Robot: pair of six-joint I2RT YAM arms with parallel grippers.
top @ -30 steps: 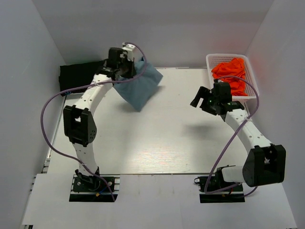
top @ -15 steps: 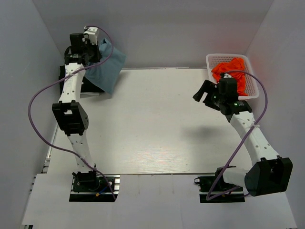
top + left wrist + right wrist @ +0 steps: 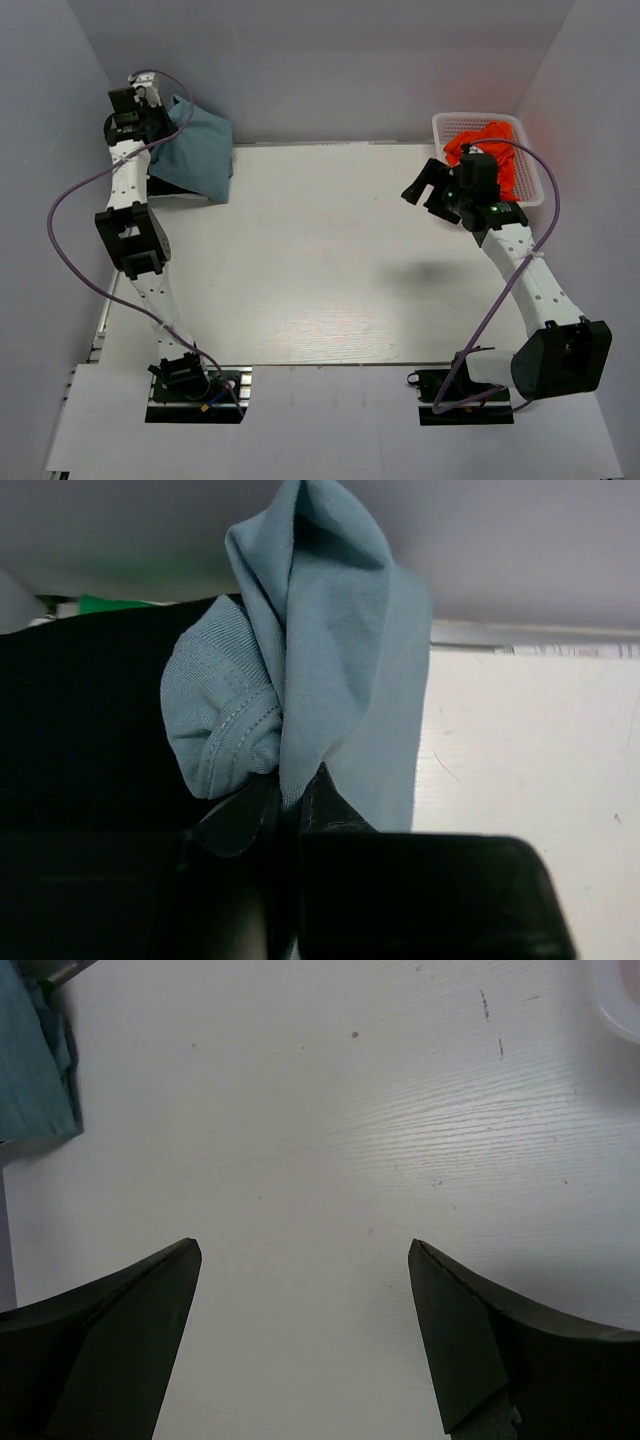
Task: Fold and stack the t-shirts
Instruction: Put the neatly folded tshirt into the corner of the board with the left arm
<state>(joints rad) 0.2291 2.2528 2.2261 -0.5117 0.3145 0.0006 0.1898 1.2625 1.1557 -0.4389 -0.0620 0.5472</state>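
The slate-blue t-shirt (image 3: 200, 155) hangs bunched from my left gripper (image 3: 150, 108) at the back left corner, over the black t-shirts (image 3: 165, 187). In the left wrist view the left gripper (image 3: 292, 785) is shut on a fold of the blue t-shirt (image 3: 330, 650), with the black t-shirts (image 3: 90, 720) below and to the left. Orange-red t-shirts (image 3: 495, 135) lie in the white basket (image 3: 450, 121) at the back right. My right gripper (image 3: 425, 190) hovers open just left of the basket. Below the right gripper (image 3: 305, 1250) there is only bare table.
White walls close in the table on the left, back and right. The blue t-shirt's edge (image 3: 35, 1060) shows at the top left of the right wrist view, and the basket's corner (image 3: 622, 1000) at its top right. A purple cable (image 3: 70, 200) loops beside the left arm.
My left arm has swung left and back, carrying the blue t-shirt from the back middle of the table to over the black t-shirts. The right arm has shifted slightly toward the basket.
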